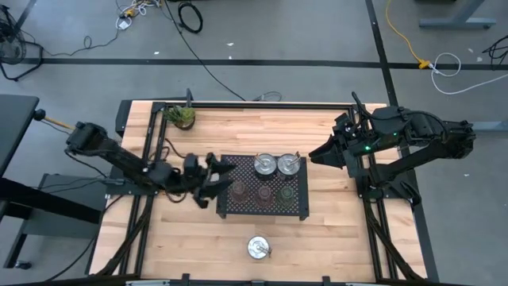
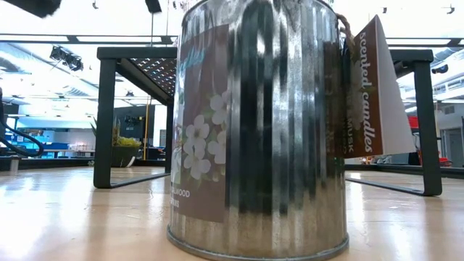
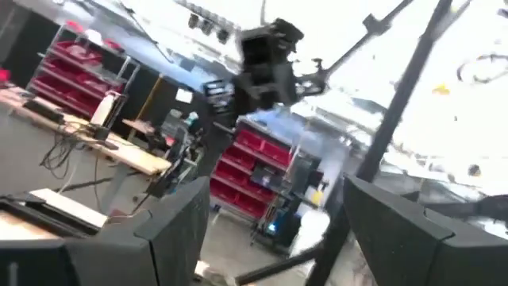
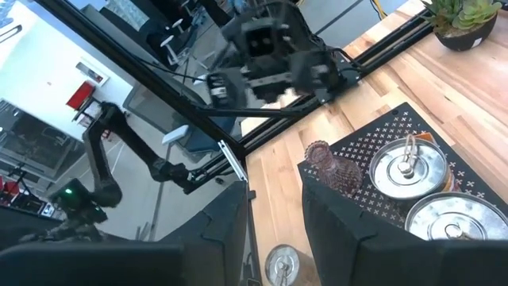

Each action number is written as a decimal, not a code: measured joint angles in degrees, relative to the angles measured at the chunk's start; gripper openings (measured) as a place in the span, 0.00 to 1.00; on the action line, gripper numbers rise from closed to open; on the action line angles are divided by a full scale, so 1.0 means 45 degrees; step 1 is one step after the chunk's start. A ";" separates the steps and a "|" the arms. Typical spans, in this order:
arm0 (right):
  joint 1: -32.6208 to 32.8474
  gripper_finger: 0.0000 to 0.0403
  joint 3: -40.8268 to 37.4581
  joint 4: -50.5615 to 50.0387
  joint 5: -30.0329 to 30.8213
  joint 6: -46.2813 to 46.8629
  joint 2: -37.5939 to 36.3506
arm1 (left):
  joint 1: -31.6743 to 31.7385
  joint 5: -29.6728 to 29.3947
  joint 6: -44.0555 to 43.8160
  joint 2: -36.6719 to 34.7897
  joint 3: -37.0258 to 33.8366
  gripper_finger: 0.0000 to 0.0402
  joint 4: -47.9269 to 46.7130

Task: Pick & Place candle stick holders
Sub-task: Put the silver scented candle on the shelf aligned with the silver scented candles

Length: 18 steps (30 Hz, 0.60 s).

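A black mesh tray (image 1: 302, 181) stands on legs at the table's middle. On it are two silver cups (image 1: 264, 165) (image 1: 287, 165) at the far side and three tinted glass holders (image 1: 238, 189) (image 1: 264, 193) (image 1: 287, 195) at the near side. A third silver cup (image 1: 258, 248) stands on the table near the front edge and fills the low view (image 2: 257, 130). My left gripper (image 1: 218, 181) is open and empty at the tray's left edge, raised. My right gripper (image 1: 317, 155) is open and empty by the tray's far right corner.
A small green plant (image 1: 182, 117) stands at the far left of the table. The tray's legs (image 2: 106, 116) lift it off the wood. A paper tag (image 2: 370, 90) hangs from the front silver cup. Bare wood lies on both sides of that cup.
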 joint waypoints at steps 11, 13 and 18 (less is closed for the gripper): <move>0.0000 0.31 0.0000 0.0121 0.0000 0.0058 0.0000 | -0.3740 -0.3067 -0.2883 -0.1373 0.6580 0.70 -1.6764; 0.0000 0.31 0.0000 0.0117 0.0000 0.0058 0.0000 | -0.4008 -0.2853 -0.3711 -0.0895 0.8032 0.70 -1.8740; 0.0000 0.31 0.0000 0.0151 0.0099 0.0069 0.0005 | -0.4460 -0.1793 -0.4192 0.0154 1.0551 0.70 -2.0530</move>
